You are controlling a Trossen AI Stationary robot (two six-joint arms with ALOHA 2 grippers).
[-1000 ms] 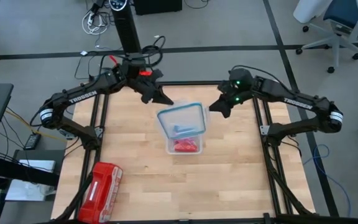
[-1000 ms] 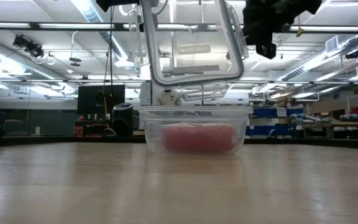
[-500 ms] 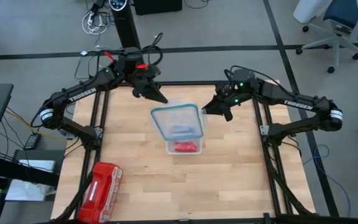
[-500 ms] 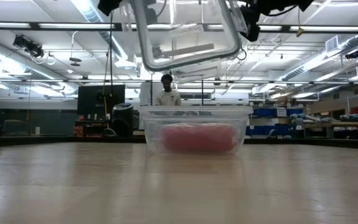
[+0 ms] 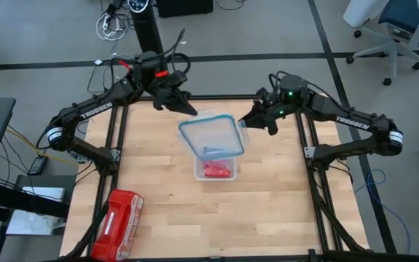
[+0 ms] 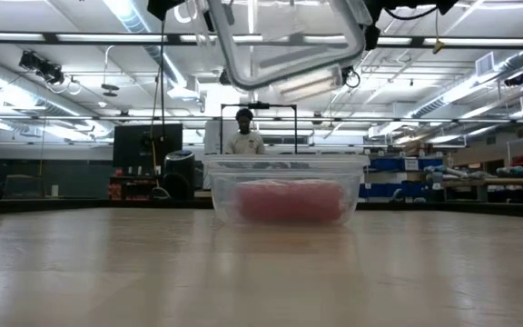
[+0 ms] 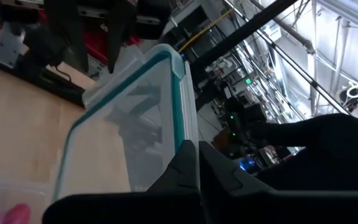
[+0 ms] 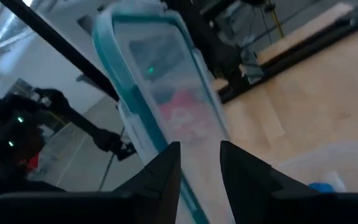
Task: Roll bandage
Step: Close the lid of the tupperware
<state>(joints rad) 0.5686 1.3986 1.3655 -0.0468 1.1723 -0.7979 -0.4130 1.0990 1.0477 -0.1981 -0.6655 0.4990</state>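
Holding the lid (image 5: 211, 136) up over the box (image 5: 216, 172), we had both arms at the far side of the table (image 5: 282, 211). Our left gripper (image 5: 188, 110) was pinched shut on the lid's far left corner, as its wrist view showed, with the two fingers pressed together around the teal-edged rim. Our right gripper (image 5: 244, 124) sat at the lid's opposite edge; its fingers (image 8: 160, 177) stood a little apart with the rim running between them, though we could not tell whether they actually gripped it or only straddled it.

Below the lid, the clear box rested on the table with a red roll (image 6: 289, 201) inside. The bandage (image 5: 213, 152) lay in the box too, just beyond the red roll, seen as a blue strip through the tilted lid (a blue corner also showed in the right wrist view). A red pack (image 5: 119, 216) lay well off toward the near left corner, on our left gripper's side.

To do this step well, we judged the lid should be carried clear of the box opening and set down flat beside it, kept level so it does not slip from the left pinch. Only one gripper needs to bear it; the right one would then be free to reach down for the bandage.
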